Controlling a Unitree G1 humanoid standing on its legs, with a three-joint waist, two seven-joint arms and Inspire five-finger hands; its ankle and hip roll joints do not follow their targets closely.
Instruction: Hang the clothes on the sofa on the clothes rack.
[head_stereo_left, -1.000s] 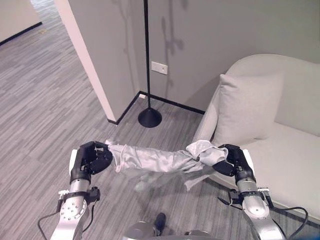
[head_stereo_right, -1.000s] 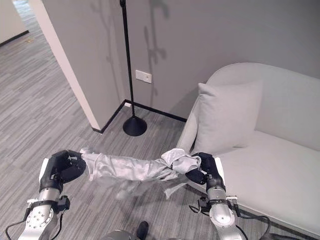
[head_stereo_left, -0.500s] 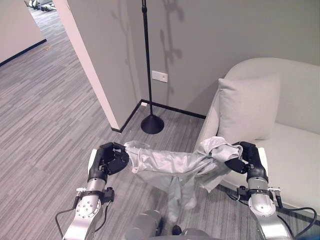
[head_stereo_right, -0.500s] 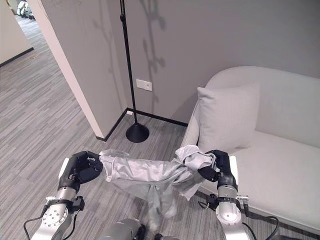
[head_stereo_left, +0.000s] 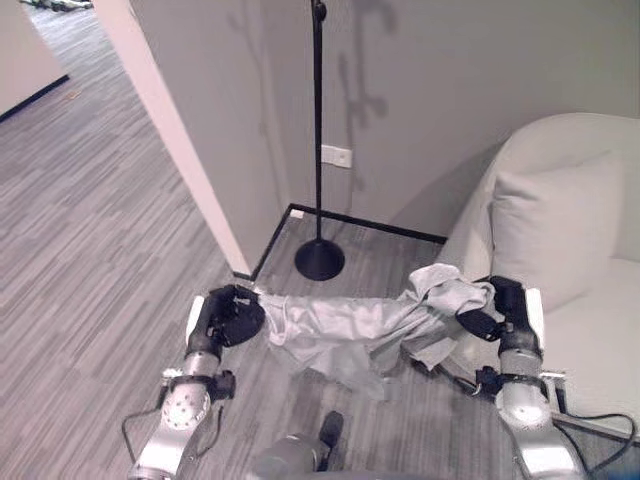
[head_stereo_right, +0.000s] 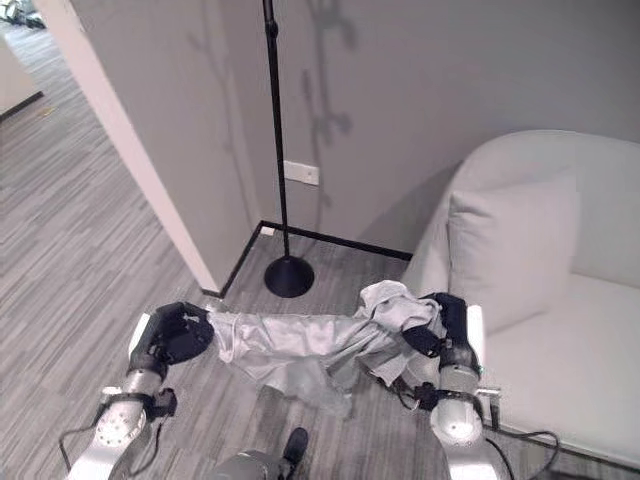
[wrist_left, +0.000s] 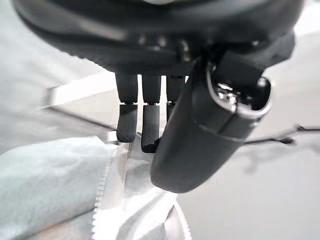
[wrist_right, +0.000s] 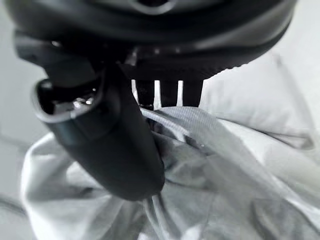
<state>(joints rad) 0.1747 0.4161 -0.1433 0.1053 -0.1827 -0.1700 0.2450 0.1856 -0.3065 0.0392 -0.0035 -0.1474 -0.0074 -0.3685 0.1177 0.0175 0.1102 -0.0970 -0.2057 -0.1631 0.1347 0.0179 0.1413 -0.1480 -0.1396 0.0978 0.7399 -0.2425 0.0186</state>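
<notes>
**Grey garment held stretched between both hands above the floor**

A light grey garment (head_stereo_left: 350, 330) was held in the air between the two hands, over the grey striped floor (head_stereo_left: 90, 220); its middle part sagged a little and a loose fold hung down below it. The left hand (head_stereo_left: 230, 313) was closed on one end of the garment, the cloth being pinched between the thumb and the curled fingers (wrist_left: 150, 132), as was seen in the left wrist view; the right hand (head_stereo_left: 495, 310) was closed on the other end, which was bunched up, with the thumb pressed on the folds in the right wrist view. The right hand was found just in front of the light sofa (head_stereo_left: 590, 330), on which a cushion (head_stereo_left: 555, 225) was leaned upright. The black clothes rack (head_stereo_left: 319, 140) was stood on its round base near the wall corner (head_stereo_left: 170, 150), beyond the garment and apart from it; a white socket (head_stereo_left: 336, 156) was seen on the wall beside the pole.
</notes>
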